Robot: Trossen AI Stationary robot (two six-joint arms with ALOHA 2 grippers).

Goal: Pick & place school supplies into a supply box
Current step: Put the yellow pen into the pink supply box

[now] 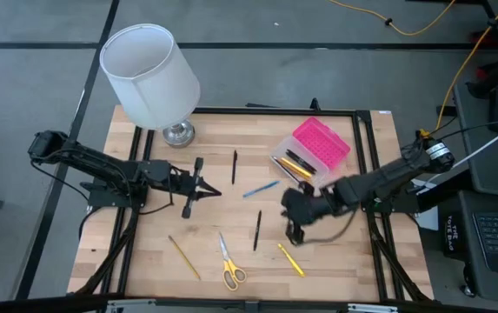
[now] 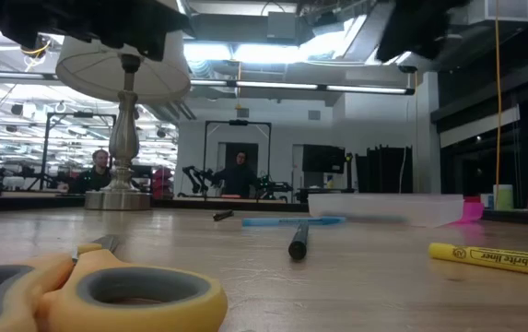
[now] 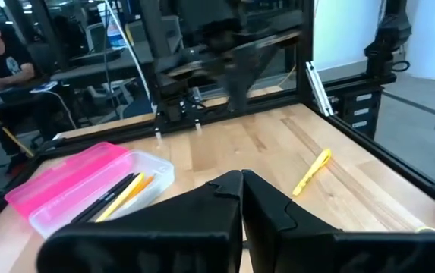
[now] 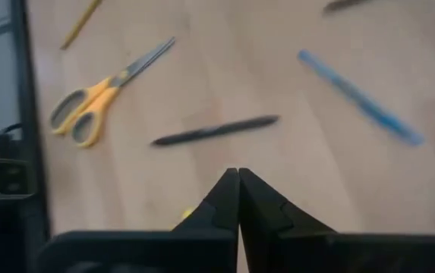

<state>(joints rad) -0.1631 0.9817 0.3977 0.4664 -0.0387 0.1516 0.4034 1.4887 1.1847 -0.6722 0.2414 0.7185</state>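
The supply box (image 1: pixel 314 152) lies open at the table's far right, its pink lid (image 1: pixel 322 142) beside a clear base that holds a few pens (image 1: pixel 294 165). A black pen (image 1: pixel 235 165), a blue pen (image 1: pixel 260 189), a second black pen (image 1: pixel 257 230), a yellow highlighter (image 1: pixel 290 259), a yellow pencil (image 1: pixel 183 256) and yellow-handled scissors (image 1: pixel 229 266) lie flat on the wood. My right gripper (image 1: pixel 293 235) is shut and hovers just beyond the highlighter's far end, holding nothing (image 4: pixel 238 176). My left gripper (image 1: pixel 215 192) is shut and empty at mid-table, left of the blue pen (image 3: pixel 241 178).
A lamp with a white shade (image 1: pixel 149 74) stands on its metal base (image 1: pixel 177 133) at the table's far left corner. A black frame (image 1: pixel 366 148) borders the table. In the low view the scissors (image 2: pixel 107 295) lie nearest. People sit in the room behind.
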